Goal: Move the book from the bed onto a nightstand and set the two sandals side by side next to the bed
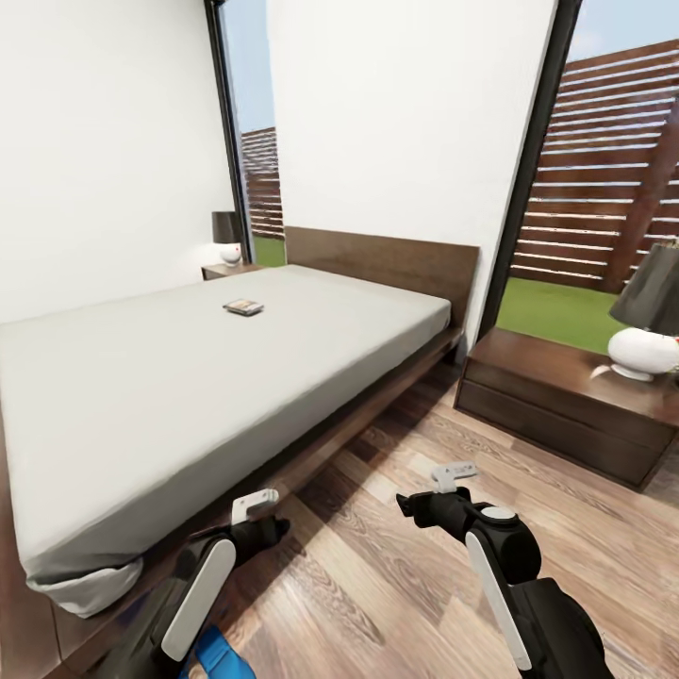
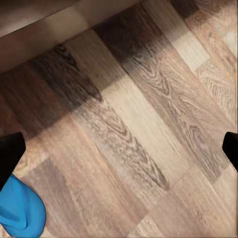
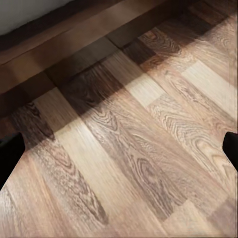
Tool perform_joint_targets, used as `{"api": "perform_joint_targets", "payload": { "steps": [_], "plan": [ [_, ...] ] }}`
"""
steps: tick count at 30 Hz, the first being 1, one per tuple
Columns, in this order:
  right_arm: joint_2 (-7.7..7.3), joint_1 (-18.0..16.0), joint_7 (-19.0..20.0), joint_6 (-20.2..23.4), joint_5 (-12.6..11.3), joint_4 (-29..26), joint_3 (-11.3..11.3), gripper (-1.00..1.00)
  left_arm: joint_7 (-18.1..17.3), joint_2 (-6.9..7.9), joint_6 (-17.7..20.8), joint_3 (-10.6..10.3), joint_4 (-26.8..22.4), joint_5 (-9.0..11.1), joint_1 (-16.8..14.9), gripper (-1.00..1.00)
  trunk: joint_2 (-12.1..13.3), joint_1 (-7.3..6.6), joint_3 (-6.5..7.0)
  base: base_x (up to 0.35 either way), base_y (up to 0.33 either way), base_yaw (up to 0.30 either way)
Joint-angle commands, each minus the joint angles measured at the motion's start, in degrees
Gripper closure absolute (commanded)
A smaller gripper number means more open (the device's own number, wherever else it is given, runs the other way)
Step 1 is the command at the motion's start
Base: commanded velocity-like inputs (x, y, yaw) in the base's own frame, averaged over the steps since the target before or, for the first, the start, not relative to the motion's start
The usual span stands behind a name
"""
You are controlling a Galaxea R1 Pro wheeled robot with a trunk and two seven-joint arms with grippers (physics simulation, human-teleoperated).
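The book (image 1: 243, 306), small and dark-covered, lies flat near the middle of the bed (image 1: 189, 377), toward the headboard. One bright blue sandal (image 1: 223, 657) lies on the floor below my left arm, beside the bed's foot corner; its rounded end (image 2: 19, 210) sits close to one left fingertip (image 2: 10, 152). The other sandal is out of view. My left gripper (image 1: 269, 528) hangs open over bare planks by the bed frame. My right gripper (image 1: 413, 505) is open too, its fingertips (image 3: 231, 148) spread wide above the floor. A nightstand (image 1: 566, 401) stands right of the bed, another nightstand (image 1: 226, 271) at its far side.
Each nightstand carries a dark-shaded lamp, one on the right (image 1: 649, 325) and one at the far side (image 1: 227, 236). Tall glass windows (image 1: 604, 189) show grass and a slatted fence. Wood-plank floor (image 1: 396, 585) runs between the bed and the right nightstand.
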Motion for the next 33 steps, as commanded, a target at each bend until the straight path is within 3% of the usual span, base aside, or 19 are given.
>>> {"api": "perform_joint_targets", "payload": {
  "steps": [1, 7, 33],
  "plan": [
    [0.02, -0.05, -0.06, 0.25, -0.28, -0.03, -0.02, -1.0, 0.57, 0.0, 0.08, -0.03, -0.08, 0.62, -0.02, -1.0, -0.01, -0.03, 0.17, 0.0, 0.0, -0.268],
    [0.02, -0.05, -0.06, 0.26, -0.26, -0.03, -0.02, -1.0, 0.56, 0.02, 0.09, -0.03, 0.05, 0.59, -0.02, -1.0, 0.07, -0.19, 1.5, 0.0, 0.0, -0.268],
    [-0.07, -0.05, -0.06, 0.9, -0.24, -0.03, -0.02, -1.0, 0.56, 0.02, 0.06, -0.03, 0.36, 0.55, -0.02, -1.0, 10.5, -5.9, 5.58, 0.0, 0.0, -0.256]
  ]
}}
